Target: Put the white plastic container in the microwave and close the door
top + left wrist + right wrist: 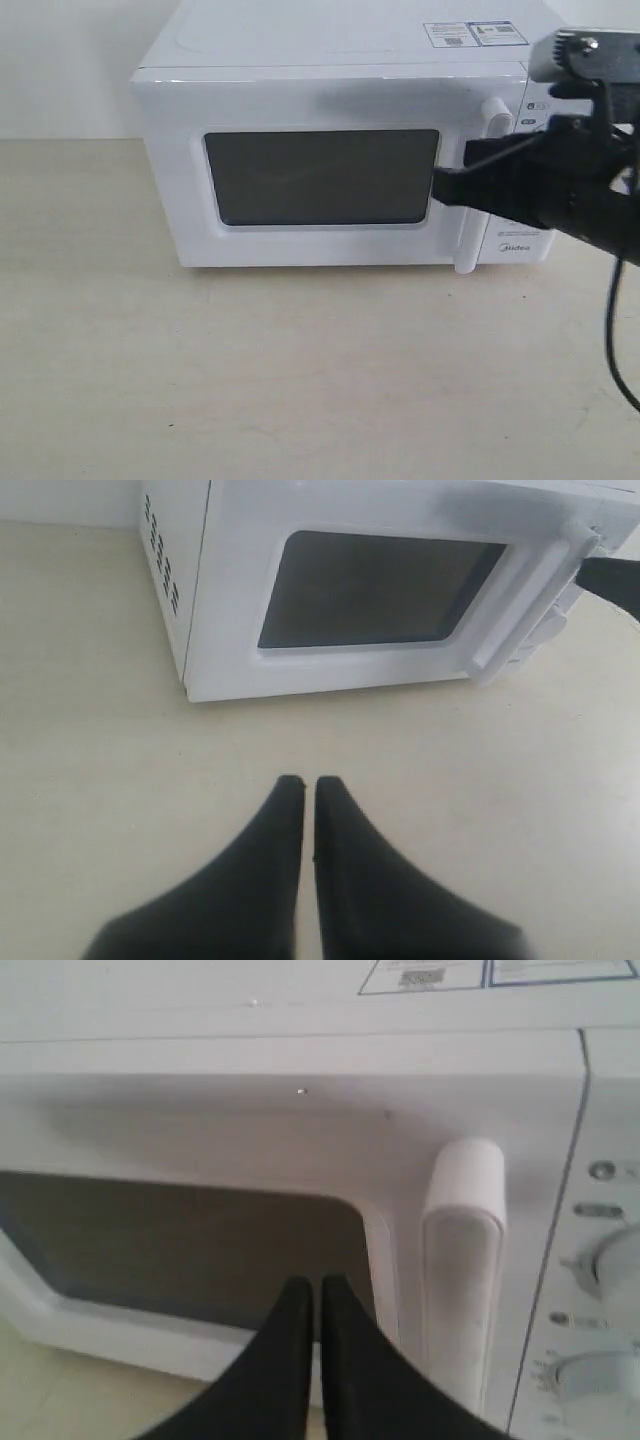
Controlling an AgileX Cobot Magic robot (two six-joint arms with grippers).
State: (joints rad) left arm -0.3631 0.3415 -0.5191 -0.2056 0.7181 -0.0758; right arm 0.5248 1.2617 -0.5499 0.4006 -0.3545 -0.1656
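Plainly, the microwave (340, 100) sits on the pale table (300, 380) with its long axis running left to right in the exterior view and its front turned toward that camera. We see the door (320, 105) shut flush against the body. Its white bar handle (467, 245) stands upright along its right edge, beside the dials (610, 1260). A sticker (475, 33) lies on top. The dark window (320, 177) shows us nothing of the inside, so we cannot tell what the microwave holds or where the white plastic container is.

The right gripper (445, 185) has its fingers pressed together on nothing. Its tips are at the window's right edge, just beside the handle; we cannot tell whether they touch the door. The left gripper (302, 785) hangs over bare table, well apart from the microwave, its fingers together and empty, pointing toward the door.
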